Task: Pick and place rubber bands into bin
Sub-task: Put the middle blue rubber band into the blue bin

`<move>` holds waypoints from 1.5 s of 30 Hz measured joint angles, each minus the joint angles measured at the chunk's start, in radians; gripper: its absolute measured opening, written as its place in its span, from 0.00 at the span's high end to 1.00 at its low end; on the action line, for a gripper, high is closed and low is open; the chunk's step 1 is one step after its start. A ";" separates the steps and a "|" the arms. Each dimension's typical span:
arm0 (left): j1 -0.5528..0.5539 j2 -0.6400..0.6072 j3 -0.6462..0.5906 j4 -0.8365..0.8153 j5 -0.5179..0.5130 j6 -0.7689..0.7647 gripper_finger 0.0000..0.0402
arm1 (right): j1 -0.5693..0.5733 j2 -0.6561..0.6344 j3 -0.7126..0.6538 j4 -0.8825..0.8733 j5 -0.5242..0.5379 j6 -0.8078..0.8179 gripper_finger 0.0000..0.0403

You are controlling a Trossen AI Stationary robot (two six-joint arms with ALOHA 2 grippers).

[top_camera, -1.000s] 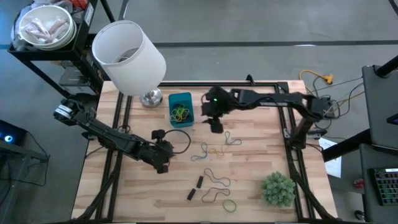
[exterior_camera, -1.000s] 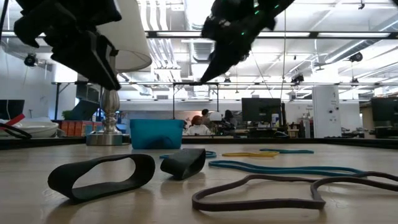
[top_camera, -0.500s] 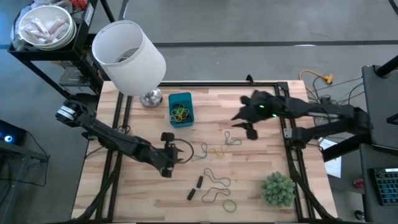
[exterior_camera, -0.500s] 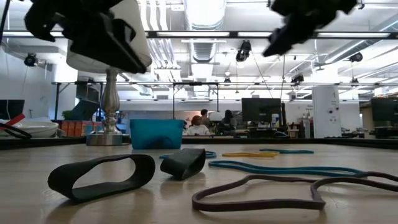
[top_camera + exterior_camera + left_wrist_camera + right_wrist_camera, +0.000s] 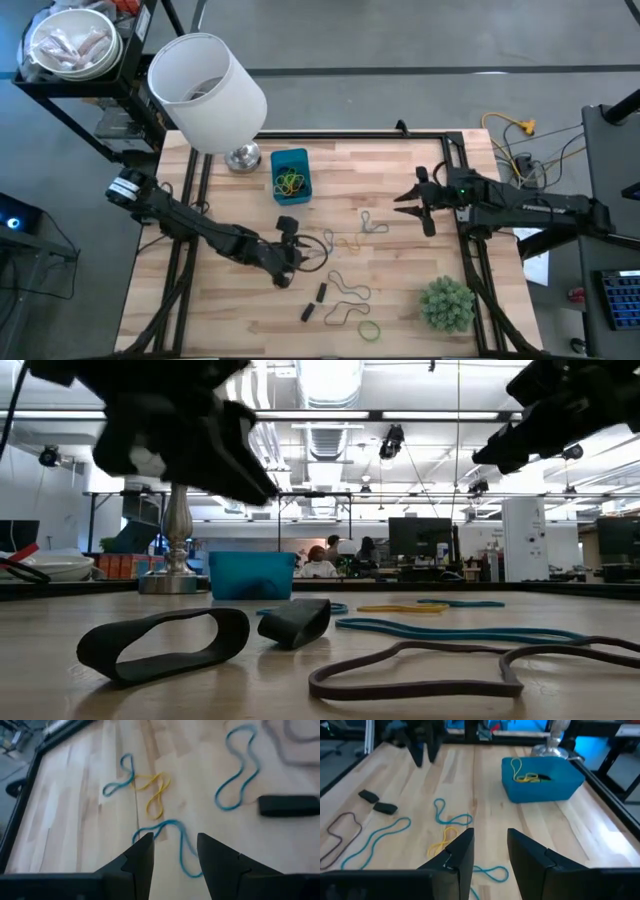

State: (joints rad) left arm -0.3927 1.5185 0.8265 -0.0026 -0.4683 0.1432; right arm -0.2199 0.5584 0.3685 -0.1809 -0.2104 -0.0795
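You have loose bands (image 5: 345,243) scattered over the table (image 5: 400,300) on the plant (image 5: 446,303) side of the bin (image 5: 291,174): thin, floppy loops in teal, yellow and brown, each lying flat and pinched into a long, wavy figure. Two short black bands (image 5: 315,301) lie far from the bin, flattened into stubby strips. A teal and a yellow loop cross each other nearer the bin, their long axes roughly parallel to the bin's short side. The bin is small, blue and open-topped, its long axis running away from the lamp (image 5: 208,92) base beside it, with yellow and dark bands already inside.

Your left gripper (image 5: 173,851) hovers low over a teal band (image 5: 170,836), fingers apart and empty. Your right gripper (image 5: 490,849) hangs above the table, well out from the bin, fingers parted with nothing between them.
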 joint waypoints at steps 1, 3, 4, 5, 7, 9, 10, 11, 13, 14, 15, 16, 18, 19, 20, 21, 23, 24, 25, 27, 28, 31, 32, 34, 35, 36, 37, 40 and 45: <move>0.010 0.013 0.000 -0.006 0.000 0.000 0.66 | 0.000 -0.013 -0.015 0.022 -0.001 0.002 0.72; 0.031 0.037 0.001 -0.005 0.002 -0.003 0.66 | 0.000 -0.029 -0.044 0.070 -0.008 0.002 0.72; 0.043 0.050 0.001 -0.005 0.009 -0.005 0.66 | 0.000 -0.032 -0.056 0.085 -0.009 0.002 0.72; 0.056 0.061 0.001 -0.005 0.025 -0.006 0.66 | 0.000 -0.033 -0.070 0.103 -0.012 0.002 0.72; 0.080 0.076 0.001 -0.007 0.070 -0.025 0.66 | 0.000 -0.032 -0.089 0.134 -0.021 -0.003 0.73; 0.106 0.084 0.002 -0.006 0.129 -0.057 0.66 | 0.000 -0.032 -0.098 0.158 -0.031 -0.006 0.73; 0.119 0.088 0.003 -0.006 0.160 -0.077 0.66 | 0.000 -0.033 -0.099 0.164 -0.032 -0.004 0.74; 0.130 0.093 0.007 -0.005 0.195 -0.101 0.66 | 0.000 -0.033 -0.100 0.165 -0.034 0.000 0.74; 0.145 0.101 0.010 -0.005 0.232 -0.149 0.66 | 0.000 -0.032 -0.099 0.165 -0.035 0.011 0.74; 0.149 0.108 0.011 -0.004 0.233 -0.180 0.66 | 0.000 -0.032 -0.099 0.165 -0.036 0.019 0.75; 0.151 0.119 0.014 0.001 0.235 -0.214 0.66 | 0.000 -0.032 -0.099 0.165 -0.036 0.025 0.75; 0.151 0.130 0.016 0.003 0.235 -0.245 0.66 | 0.000 -0.032 -0.099 0.165 -0.037 0.026 0.75; 0.151 0.156 0.015 0.011 0.231 -0.291 0.66 | 0.004 -0.031 -0.099 0.165 -0.037 0.028 0.75; 0.151 0.172 0.015 0.034 0.231 -0.298 0.66 | 0.006 -0.030 -0.099 0.165 -0.037 0.028 0.75; 0.151 0.186 0.016 0.049 0.232 -0.303 0.66 | 0.006 -0.030 -0.099 0.163 -0.038 0.027 0.75; 0.151 0.200 0.016 0.058 0.232 -0.313 0.66 | 0.007 -0.030 -0.099 0.163 -0.038 0.028 0.75; 0.154 0.227 0.030 0.066 0.228 -0.322 0.66 | 0.006 -0.027 -0.099 0.164 -0.039 0.031 0.75; 0.154 0.239 0.040 0.067 0.228 -0.322 0.66 | 0.006 -0.026 -0.099 0.162 -0.045 0.031 0.75; 0.154 0.250 0.052 0.066 0.227 -0.322 0.66 | 0.006 -0.023 -0.099 0.162 -0.054 0.030 0.75; 0.154 0.265 0.076 0.073 0.228 -0.322 0.66 | 0.006 -0.021 -0.099 0.162 -0.058 0.029 0.76; 0.154 0.272 0.086 0.072 0.228 -0.322 0.66 | 0.006 -0.019 -0.100 0.162 -0.060 0.029 0.76; 0.154 0.288 0.112 0.069 0.233 -0.340 0.66 | 0.006 -0.017 -0.100 0.161 -0.060 0.026 0.77; 0.154 0.294 0.119 0.065 0.233 -0.348 0.66 | 0.006 -0.017 -0.100 0.162 -0.060 0.027 0.77; 0.154 0.307 0.125 0.063 0.237 -0.366 0.66 | 0.006 -0.017 -0.100 0.161 -0.060 0.027 0.77; 0.156 0.313 0.128 0.061 0.242 -0.373 0.66 | 0.006 -0.017 -0.100 0.161 -0.060 0.027 0.76; 0.156 0.319 0.129 0.060 0.248 -0.376 0.66 | 0.006 -0.017 -0.100 0.161 -0.060 0.027 0.76; 0.156 0.323 0.131 0.060 0.253 -0.380 0.66 | 0.006 -0.017 -0.100 0.161 -0.060 0.027 0.76; 0.157 0.326 0.132 0.045 0.255 -0.405 0.66 | 0.006 -0.015 -0.100 0.161 -0.060 0.027 0.76; 0.158 0.326 0.132 0.001 0.258 -0.454 0.66 | 0.006 -0.016 -0.100 0.161 -0.060 0.027 0.78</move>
State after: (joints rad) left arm -0.2346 1.8442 0.9588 -0.0019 -0.2103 -0.3106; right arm -0.2134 0.5426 0.2687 -0.0200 -0.2706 -0.0521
